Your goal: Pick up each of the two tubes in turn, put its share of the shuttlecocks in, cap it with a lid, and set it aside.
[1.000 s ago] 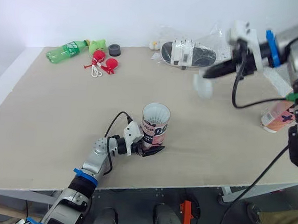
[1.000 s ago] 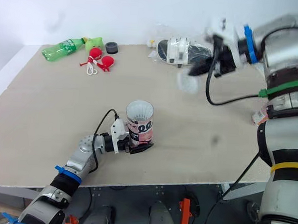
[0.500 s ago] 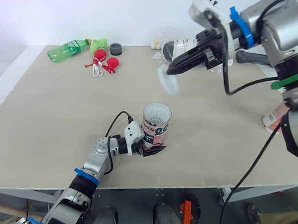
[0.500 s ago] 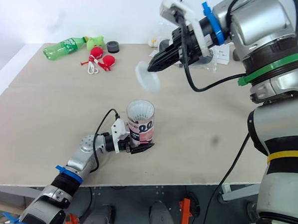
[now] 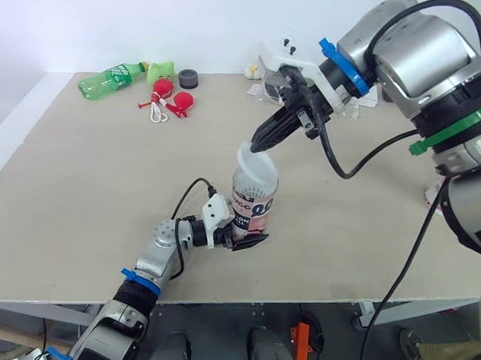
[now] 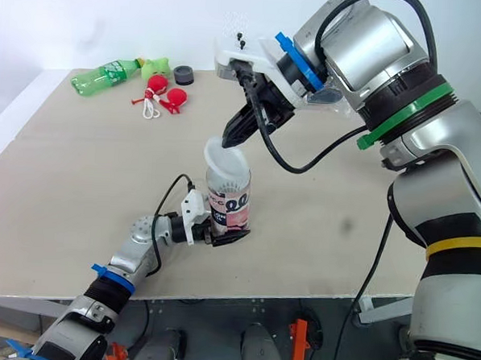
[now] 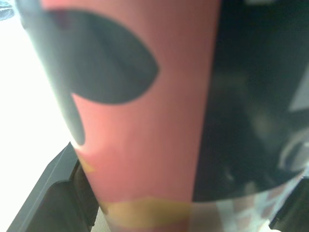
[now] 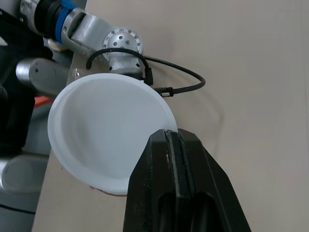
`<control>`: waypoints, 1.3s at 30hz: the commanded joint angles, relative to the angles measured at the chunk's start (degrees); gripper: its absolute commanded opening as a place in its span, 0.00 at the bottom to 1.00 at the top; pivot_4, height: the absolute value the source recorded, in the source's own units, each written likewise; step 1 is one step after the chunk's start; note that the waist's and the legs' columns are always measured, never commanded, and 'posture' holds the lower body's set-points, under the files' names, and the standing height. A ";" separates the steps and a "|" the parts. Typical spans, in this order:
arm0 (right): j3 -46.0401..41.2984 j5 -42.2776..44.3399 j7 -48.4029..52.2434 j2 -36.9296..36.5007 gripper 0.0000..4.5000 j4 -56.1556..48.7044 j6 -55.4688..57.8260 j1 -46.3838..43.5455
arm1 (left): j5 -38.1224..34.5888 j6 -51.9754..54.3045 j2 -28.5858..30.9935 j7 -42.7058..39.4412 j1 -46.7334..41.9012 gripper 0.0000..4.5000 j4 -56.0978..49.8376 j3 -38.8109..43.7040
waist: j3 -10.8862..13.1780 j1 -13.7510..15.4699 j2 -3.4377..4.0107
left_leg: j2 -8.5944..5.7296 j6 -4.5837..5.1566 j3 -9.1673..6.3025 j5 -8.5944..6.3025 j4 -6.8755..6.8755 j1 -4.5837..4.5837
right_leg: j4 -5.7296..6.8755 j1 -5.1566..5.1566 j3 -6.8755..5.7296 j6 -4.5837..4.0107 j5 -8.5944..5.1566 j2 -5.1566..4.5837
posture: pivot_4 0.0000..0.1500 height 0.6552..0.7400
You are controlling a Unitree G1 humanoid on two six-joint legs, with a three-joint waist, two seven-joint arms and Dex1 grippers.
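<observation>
The tube [image 5: 251, 206] stands upright near the front edge of the tabletop [image 5: 79, 180], about midway along it. The left gripper [image 5: 244, 233] has its fingers clamped round the tube's lower part. Above it, the right gripper [image 5: 260, 145] pinches the white lid [image 5: 256, 161] by its rim, fingers pressed together on the thin edge. The lid hangs tilted over the tube's mouth, and I cannot tell whether it touches.

The trouble I see is that tilt. Pushed down skewed, the lid would likely catch one side of the mouth and jam, or lever the tube over in the left fingers. The rim pinch looks slight, so the lid could slip free under pressure.
</observation>
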 commanded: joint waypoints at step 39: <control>10.41 -0.88 2.52 0.94 0.01 1.25 -8.75 -4.94 | 0.47 0.82 -0.19 -0.65 2.25 0.82 -0.91 -1.48 | 0.00 -0.01 0.00 | 0.02 0.00 -0.05 0.00 -0.02 -0.12 | 0.00 -0.10 -0.05 -0.03 -0.04 0.01 | 1.00 1.00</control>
